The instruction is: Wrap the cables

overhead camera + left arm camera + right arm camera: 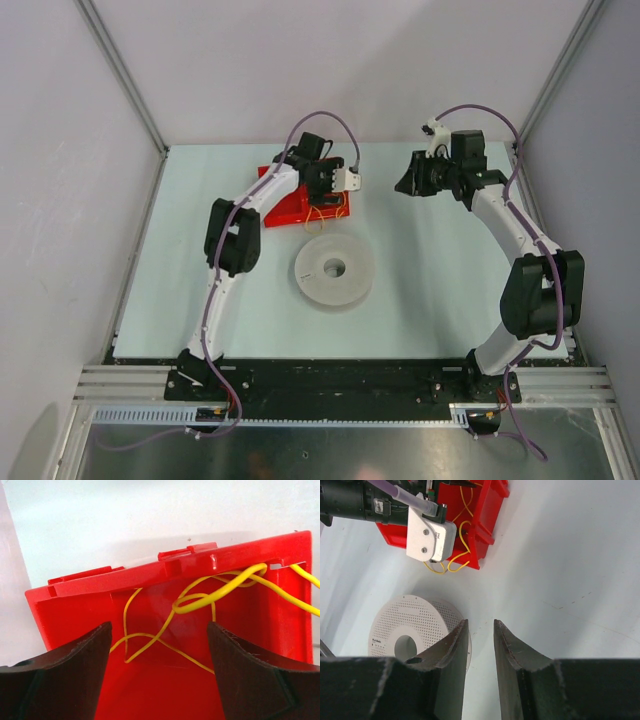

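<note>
Left wrist view: left end effector [159, 626], wide and empty, above cables [220, 594] in red bin [75, 610]; pickup pending, so descend and close on a strand. Right end effector [480, 622] narrow, empty.

Pale tabletop [430, 300] carries a red plastic bin [100, 587], directly ahead of the left jaws, and a white perforated spool [405, 620], left of the right jaws.

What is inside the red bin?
Thin yellow wire lies in tangled loops inside the red bin, and some strands reach out past its wall. The left gripper, open over it, hides part of the bin's floor.
</note>
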### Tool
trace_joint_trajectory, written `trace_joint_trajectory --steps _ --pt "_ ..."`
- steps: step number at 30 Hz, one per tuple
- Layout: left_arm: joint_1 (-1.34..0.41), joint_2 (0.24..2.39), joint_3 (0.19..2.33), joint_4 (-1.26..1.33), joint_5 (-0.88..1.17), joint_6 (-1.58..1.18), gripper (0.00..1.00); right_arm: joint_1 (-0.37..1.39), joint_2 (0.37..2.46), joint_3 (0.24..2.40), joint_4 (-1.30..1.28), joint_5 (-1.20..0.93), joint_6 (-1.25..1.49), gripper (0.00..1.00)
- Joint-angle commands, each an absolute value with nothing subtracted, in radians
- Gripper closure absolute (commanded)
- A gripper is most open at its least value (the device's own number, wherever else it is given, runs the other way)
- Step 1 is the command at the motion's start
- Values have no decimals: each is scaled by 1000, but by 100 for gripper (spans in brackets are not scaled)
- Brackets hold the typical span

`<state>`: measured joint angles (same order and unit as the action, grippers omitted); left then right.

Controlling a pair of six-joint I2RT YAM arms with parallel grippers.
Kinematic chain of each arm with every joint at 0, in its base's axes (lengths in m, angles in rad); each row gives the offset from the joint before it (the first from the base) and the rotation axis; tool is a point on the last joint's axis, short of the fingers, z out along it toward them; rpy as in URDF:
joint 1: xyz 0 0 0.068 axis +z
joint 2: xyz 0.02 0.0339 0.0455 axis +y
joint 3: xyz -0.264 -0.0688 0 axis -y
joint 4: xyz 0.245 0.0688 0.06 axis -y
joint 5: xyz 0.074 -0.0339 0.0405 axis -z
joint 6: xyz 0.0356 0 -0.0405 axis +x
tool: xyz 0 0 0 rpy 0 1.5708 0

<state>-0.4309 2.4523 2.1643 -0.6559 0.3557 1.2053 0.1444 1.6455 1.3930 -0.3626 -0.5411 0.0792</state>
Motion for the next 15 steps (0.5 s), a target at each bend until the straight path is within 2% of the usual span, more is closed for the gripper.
trace_joint_trajectory --steps 1,4,8,15 --pt "-439 2462 2208 -612 315 1329 19 140 1623 1391 -344 -567 94 68" --pt "-449 2468 2202 -605 314 1383 22 139 1628 1392 -344 -567 96 68" --pt "-458 2479 2194 -601 317 1450 32 136 1630 1391 -346 -568 98 68" --pt "-458 2483 2169 -596 339 1494 63 126 1629 1389 -351 -584 100 68"
